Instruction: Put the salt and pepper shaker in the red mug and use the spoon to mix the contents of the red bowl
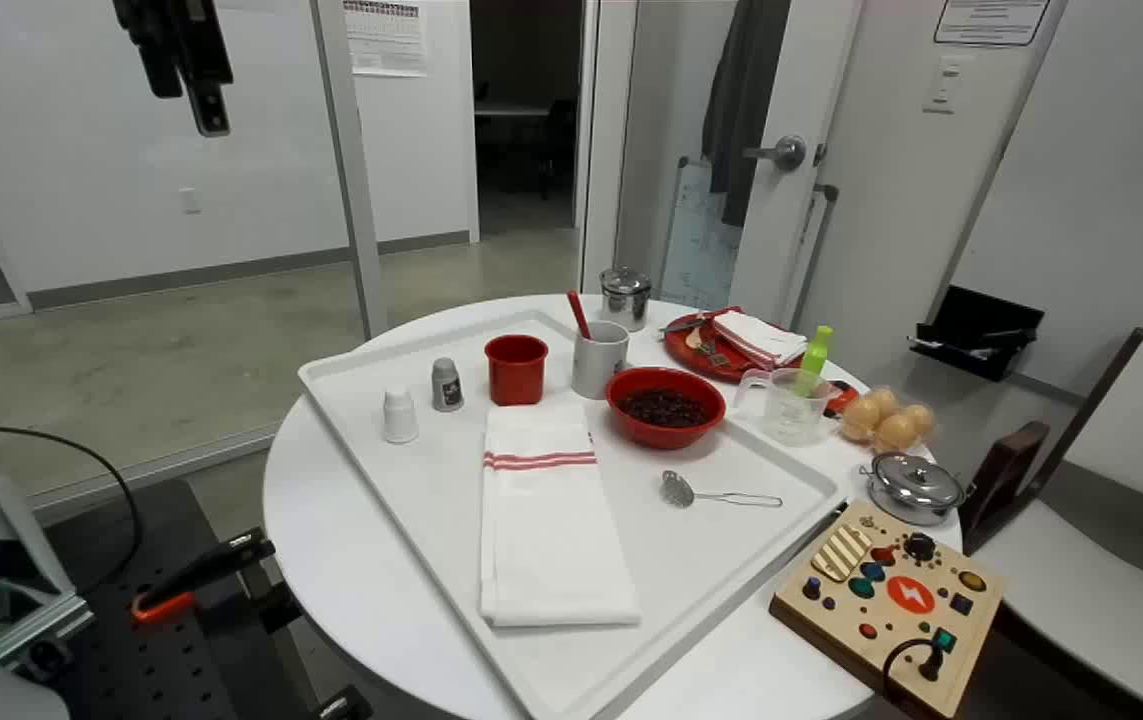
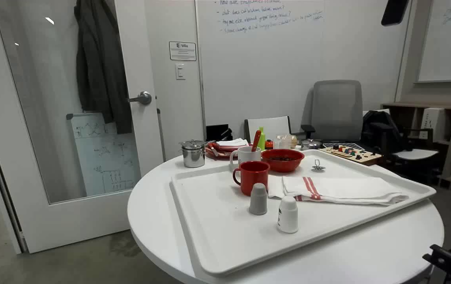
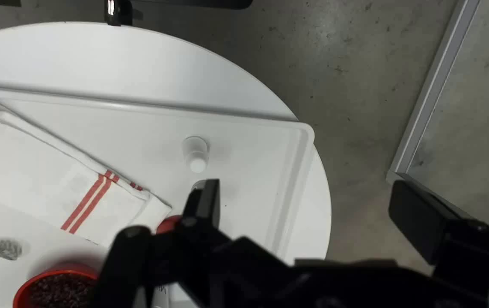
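Note:
The pale shaker [image 1: 399, 415] and the grey shaker [image 1: 447, 385] stand upright on the white tray, left of the red mug [image 1: 516, 372]. Both shakers [image 2: 288, 215] [image 2: 258, 199] and the mug [image 2: 253, 177] show in both exterior views. The red bowl [image 1: 659, 436] holds dark bits. The silvery spoon [image 1: 679, 490], with a perforated head and wire handle, lies on the tray before it. My gripper [image 1: 189, 105] is high up, away from the tray. In the wrist view its fingers [image 3: 304, 188] are wide apart and empty; the left finger hides much of the grey shaker and mug.
The tray [image 1: 411, 548] bears a folded towel [image 1: 551, 540] and a white mug [image 1: 599, 362] with a red handle sticking out. Around it stand a metal canister [image 1: 625, 298], a red plate [image 1: 681, 345], a measuring cup [image 1: 796, 408], a lidded pot [image 1: 916, 485] and a wooden button board [image 1: 891, 600].

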